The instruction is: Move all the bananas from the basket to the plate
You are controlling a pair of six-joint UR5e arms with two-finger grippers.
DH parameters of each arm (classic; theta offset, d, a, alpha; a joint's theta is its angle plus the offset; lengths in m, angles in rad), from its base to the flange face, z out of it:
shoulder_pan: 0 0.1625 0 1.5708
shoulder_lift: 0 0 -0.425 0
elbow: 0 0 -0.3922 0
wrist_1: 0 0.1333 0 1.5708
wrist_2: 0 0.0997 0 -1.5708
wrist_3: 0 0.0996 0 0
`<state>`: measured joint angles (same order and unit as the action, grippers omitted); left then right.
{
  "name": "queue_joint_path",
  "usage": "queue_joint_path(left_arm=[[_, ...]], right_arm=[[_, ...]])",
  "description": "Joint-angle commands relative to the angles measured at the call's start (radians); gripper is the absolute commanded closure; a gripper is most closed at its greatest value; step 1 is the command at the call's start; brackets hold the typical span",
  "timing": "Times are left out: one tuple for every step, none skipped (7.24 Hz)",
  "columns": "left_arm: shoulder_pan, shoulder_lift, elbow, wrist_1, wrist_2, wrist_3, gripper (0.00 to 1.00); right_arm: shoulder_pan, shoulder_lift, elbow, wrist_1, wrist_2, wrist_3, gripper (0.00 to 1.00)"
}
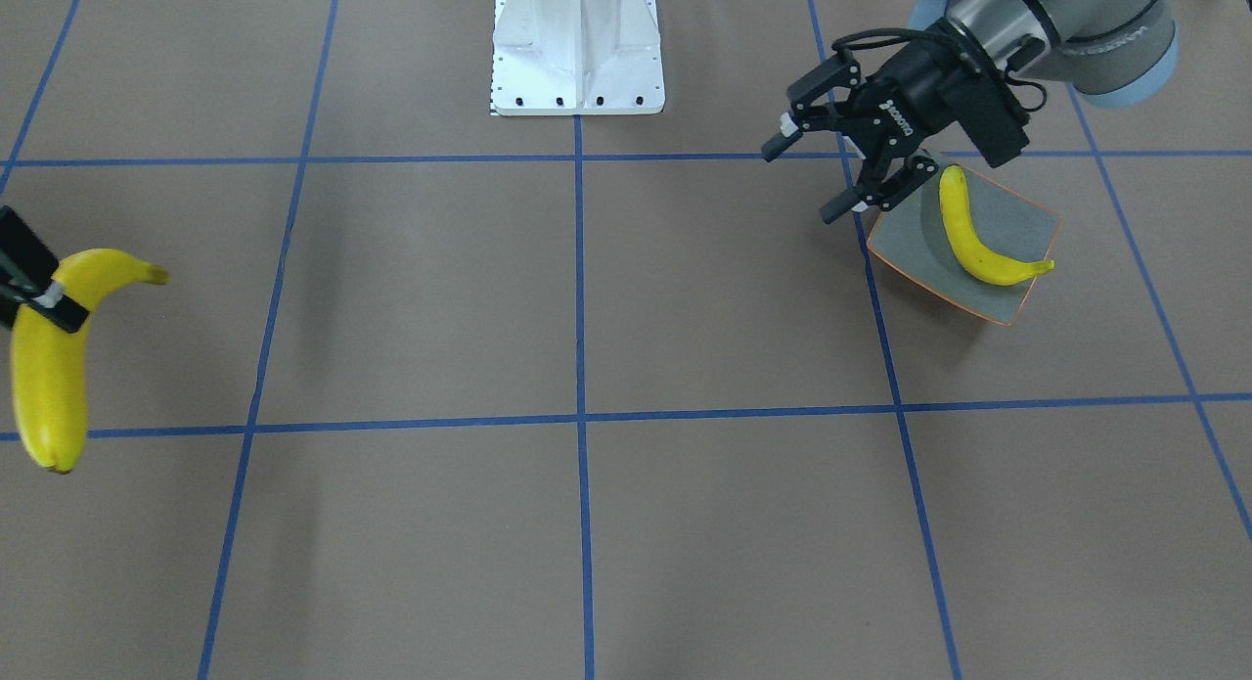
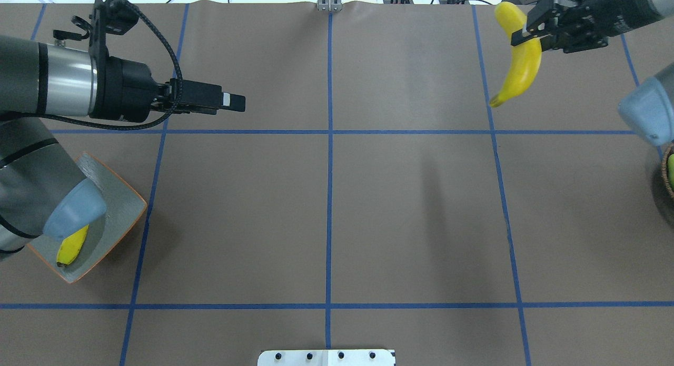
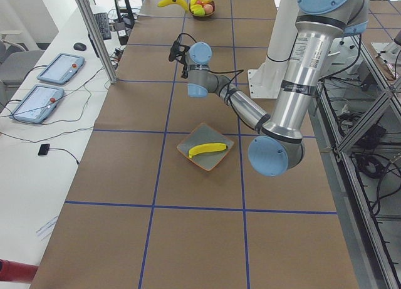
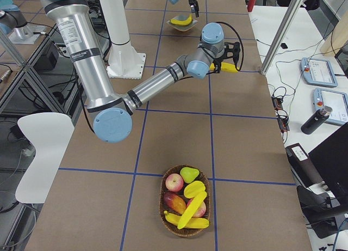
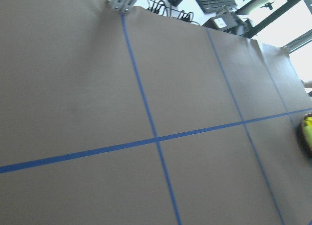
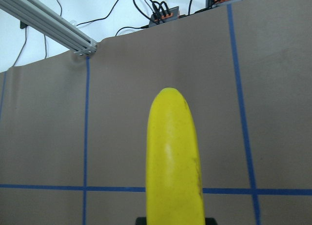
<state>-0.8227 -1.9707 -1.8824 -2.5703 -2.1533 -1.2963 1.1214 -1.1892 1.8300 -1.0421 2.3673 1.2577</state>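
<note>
The held banana (image 2: 521,66) hangs in the air at about 1 o'clock over the table (image 2: 326,208) in the overhead view. The right gripper (image 2: 522,35) pinches it around its upper third, jaws closed across it, and the long yellow body droops below.

It looks light and firm but easily bruised, with a smooth skin that could slip or swivel in a two-finger pinch. Held this far from its middle, it is likely to swing. A hold nearer the middle of the curve, across the narrow thickness, would probably sit steadier.

A second banana (image 1: 970,238) lies in the plate (image 1: 1022,220), at 8 o'clock in the overhead view. The left gripper (image 1: 802,183) is empty, its jaws spread wide, just off the plate's 10 o'clock corner in the front-facing view.

More bananas (image 4: 191,212) lie in the basket (image 4: 163,204) among other fruit (image 4: 174,182), at 3 o'clock overhead.
</note>
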Motion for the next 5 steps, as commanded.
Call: queue_joint_path(left_arm=[[0.036,-0.066,0.015,-0.001,0.003,-0.006,0.00],[0.052,-0.098,0.037,-0.001,0.003,-0.003,0.00],[0.066,-0.121,0.046,-0.001,0.003,-0.003,0.00],[0.082,-0.126,0.043,-0.004,0.003,-0.003,0.00],[0.091,-0.129,0.043,-0.004,0.003,-0.003,0.00]], right_arm=[[-0.185,0.132,0.031,0.019,-0.173,0.228,1.00],[-0.227,0.163,0.040,0.017,-0.204,0.247,1.00],[-0.251,0.190,0.040,0.014,-0.206,0.270,1.00],[-0.279,0.221,0.040,0.011,-0.218,0.313,1.00],[-0.305,0.244,0.041,0.013,-0.244,0.328,1.00]])
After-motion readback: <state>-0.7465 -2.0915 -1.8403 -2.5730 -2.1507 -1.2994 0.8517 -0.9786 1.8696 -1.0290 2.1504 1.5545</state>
